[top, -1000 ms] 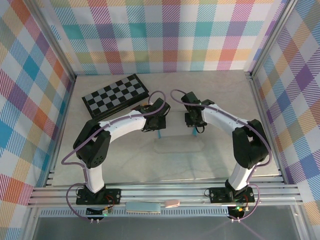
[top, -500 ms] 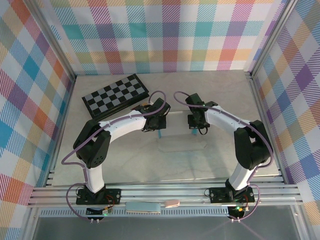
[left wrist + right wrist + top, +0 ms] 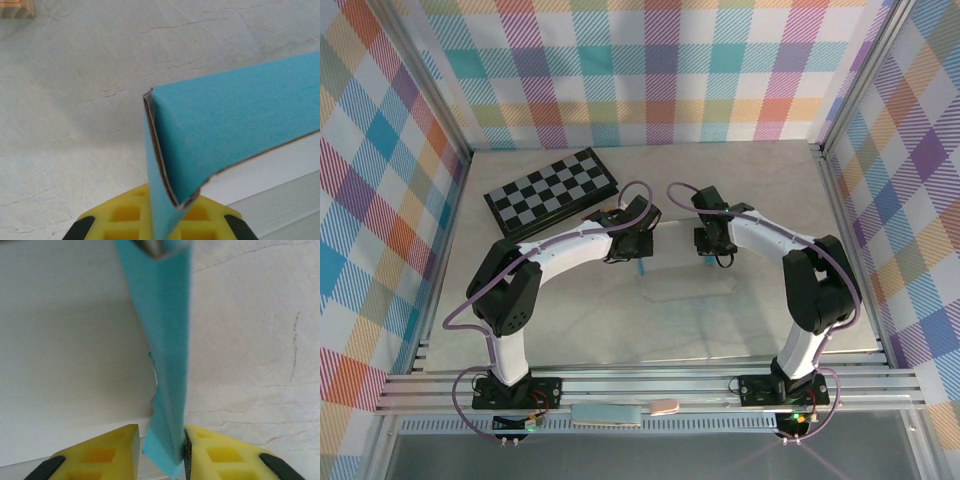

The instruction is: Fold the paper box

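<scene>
**Holding one flap of the paper box, with the right gripper open around another, at the centre of the table**

Top external view: the paper box point(image 3: 690, 290) lies just below the middle of the frame on the pale table point(image 3: 570, 330). Its pale inner panel lies flat, and a turquoise flap stands up at each end. The left gripper point(image 3: 638, 255) meets the flap at the panel's left end. The right gripper point(image 3: 712, 255) meets the one at its right end. A black-and-grey checkerboard point(image 3: 550, 190) lies in the upper left, well apart from the box.

Left wrist view: a folded turquoise flap of the paper box point(image 3: 225, 130) crosses the frame from the upper right. Its creased corner runs down into the left gripper point(image 3: 165, 222) at the bottom edge, where the jaws are clamped on the card.

Right wrist view: a narrow turquoise flap of the paper box point(image 3: 165, 340) hangs from the top centre to the bottom. It passes through the right gripper point(image 3: 161, 450), whose jaws stand parted on either side. The card lies against the lower-right pad point(image 3: 215, 452) and just beside the lower-left one.
</scene>
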`<action>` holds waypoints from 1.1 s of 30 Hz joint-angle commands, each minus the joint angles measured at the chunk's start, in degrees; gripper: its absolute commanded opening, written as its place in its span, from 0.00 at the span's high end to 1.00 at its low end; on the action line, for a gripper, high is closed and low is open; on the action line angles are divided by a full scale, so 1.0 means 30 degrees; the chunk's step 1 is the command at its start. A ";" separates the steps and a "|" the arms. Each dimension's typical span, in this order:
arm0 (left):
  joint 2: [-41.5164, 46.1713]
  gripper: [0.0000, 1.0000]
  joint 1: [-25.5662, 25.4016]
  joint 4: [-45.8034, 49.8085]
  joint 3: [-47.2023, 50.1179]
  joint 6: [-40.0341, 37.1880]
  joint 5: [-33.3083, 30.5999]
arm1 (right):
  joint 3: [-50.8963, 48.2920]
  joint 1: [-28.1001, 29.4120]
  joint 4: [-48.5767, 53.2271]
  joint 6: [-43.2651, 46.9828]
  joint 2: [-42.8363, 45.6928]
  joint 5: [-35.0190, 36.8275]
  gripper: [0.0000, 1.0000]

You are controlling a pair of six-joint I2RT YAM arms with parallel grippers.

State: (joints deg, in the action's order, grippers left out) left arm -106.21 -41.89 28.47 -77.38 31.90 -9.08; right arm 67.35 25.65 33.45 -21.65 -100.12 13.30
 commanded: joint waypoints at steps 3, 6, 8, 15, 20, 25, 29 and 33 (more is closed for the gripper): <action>0.0366 1.00 -0.0099 -0.0075 -0.0074 -0.0324 0.0167 | -0.0500 -0.1363 -0.1150 0.0974 0.0592 -0.3489 0.71; 0.0294 1.00 -0.0099 -0.0059 -0.0162 -0.0404 0.0199 | -0.0559 -0.1714 -0.1245 0.1272 0.0272 -0.3795 0.71; 0.0258 1.00 -0.0090 0.0010 -0.0254 -0.0436 0.0198 | -0.0595 -0.2004 -0.1461 0.1286 0.0190 -0.3935 0.71; 0.0168 1.00 -0.0099 0.0098 -0.0398 -0.0445 0.0200 | 0.0093 -0.2257 -0.1718 0.1516 -0.0641 -0.5223 0.78; 0.0047 1.00 -0.0077 0.0163 -0.0571 -0.0474 0.0178 | -0.0005 -0.2070 -0.1266 0.1581 -0.0871 -0.4632 0.79; -0.0098 1.00 -0.0087 0.0149 -0.0719 -0.0474 0.0185 | -0.0649 -0.1980 -0.1475 0.1433 -0.0497 -0.3963 0.82; -0.0213 1.00 -0.0098 0.0262 -0.0884 -0.0526 0.0200 | -0.0484 -0.1879 -0.1310 0.1432 -0.0640 -0.3452 0.85; -0.0275 1.00 -0.0099 0.0288 -0.0985 -0.0504 0.0195 | -0.0147 -0.1301 -0.0786 0.1493 -0.0893 -0.1972 0.95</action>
State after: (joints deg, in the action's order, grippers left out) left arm -106.41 -41.89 28.49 -78.22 30.81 -8.64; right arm 66.39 20.43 29.02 -16.88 -101.71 3.33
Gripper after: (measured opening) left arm 0.063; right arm 0.083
